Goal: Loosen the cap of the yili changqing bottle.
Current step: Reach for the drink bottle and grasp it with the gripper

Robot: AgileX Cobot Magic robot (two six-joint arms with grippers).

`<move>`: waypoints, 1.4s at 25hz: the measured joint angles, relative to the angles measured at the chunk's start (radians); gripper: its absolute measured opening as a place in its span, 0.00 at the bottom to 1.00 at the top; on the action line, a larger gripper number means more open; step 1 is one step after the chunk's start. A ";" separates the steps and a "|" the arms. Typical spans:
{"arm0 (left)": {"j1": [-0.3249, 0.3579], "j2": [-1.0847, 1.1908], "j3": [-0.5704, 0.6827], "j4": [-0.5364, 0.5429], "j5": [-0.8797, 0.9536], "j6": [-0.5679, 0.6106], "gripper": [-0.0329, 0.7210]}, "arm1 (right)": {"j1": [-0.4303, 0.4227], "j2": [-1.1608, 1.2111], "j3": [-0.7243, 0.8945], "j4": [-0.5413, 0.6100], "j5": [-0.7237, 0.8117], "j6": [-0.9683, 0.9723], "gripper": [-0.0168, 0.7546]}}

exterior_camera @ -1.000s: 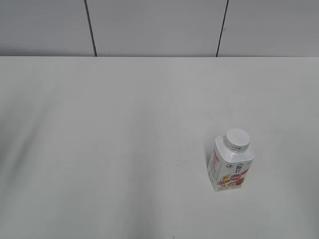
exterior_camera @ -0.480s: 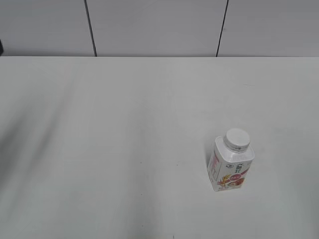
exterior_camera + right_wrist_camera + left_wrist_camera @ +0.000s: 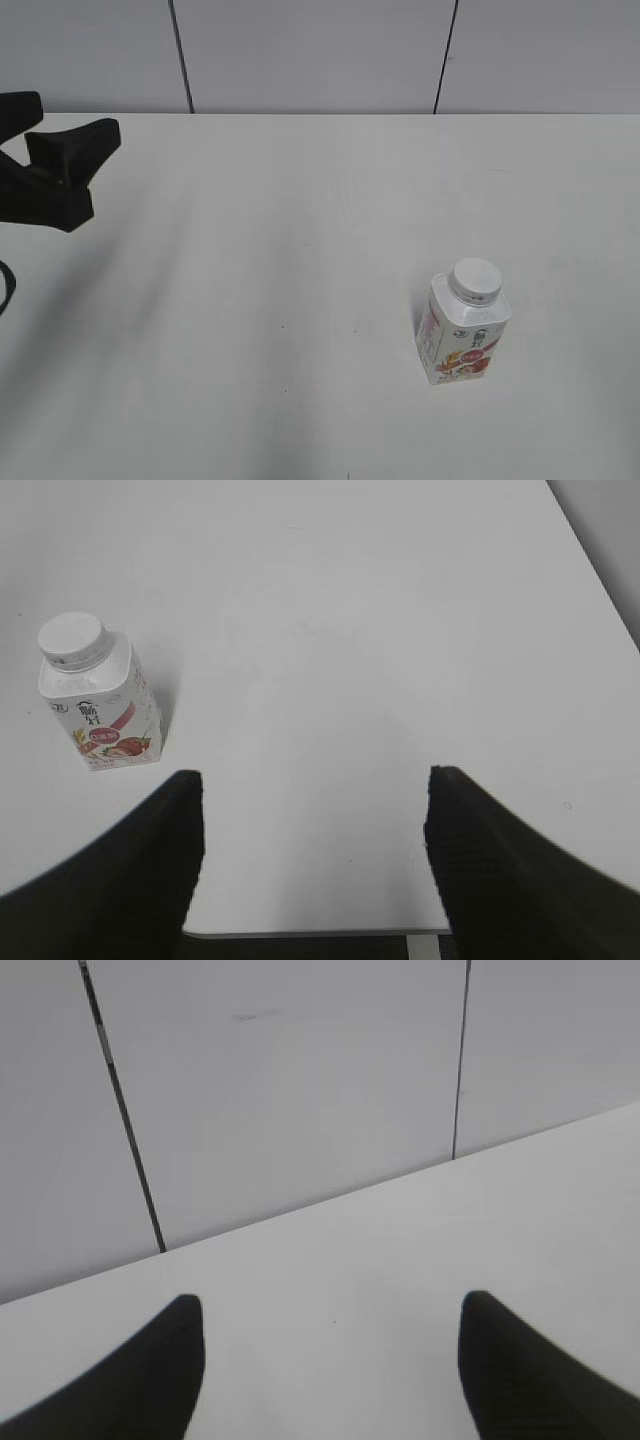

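Left claw: far left above the table, fingers spread apart, holding nothing.
Right claw: fingers apart, holding nothing.
Yili changqing bottle: upright, near right on the table.
Cap: seated on the bottle's neck.

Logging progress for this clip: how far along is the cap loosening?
Nothing is done yet. The cap sits on the upright bottle, untouched. The left hand is open at the table's far left; the right hand is open, with the bottle off to its left. Gripping and twisting remain.
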 joint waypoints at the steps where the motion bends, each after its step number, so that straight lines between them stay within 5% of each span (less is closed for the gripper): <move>1: -0.009 0.011 0.000 0.000 -0.002 0.000 0.69 | 0.000 0.000 0.000 0.000 0.000 0.000 0.73; 19: -0.044 0.229 -0.005 0.033 -0.124 -0.020 0.62 | 0.000 0.000 0.000 0.000 0.000 0.000 0.73; 31: -0.042 0.420 -0.176 0.376 -0.132 -0.258 0.62 | 0.000 0.000 0.000 0.000 0.000 0.000 0.73; 35: 0.013 0.495 -0.247 0.639 -0.207 -0.487 0.62 | 0.000 0.000 0.000 0.000 0.000 0.000 0.73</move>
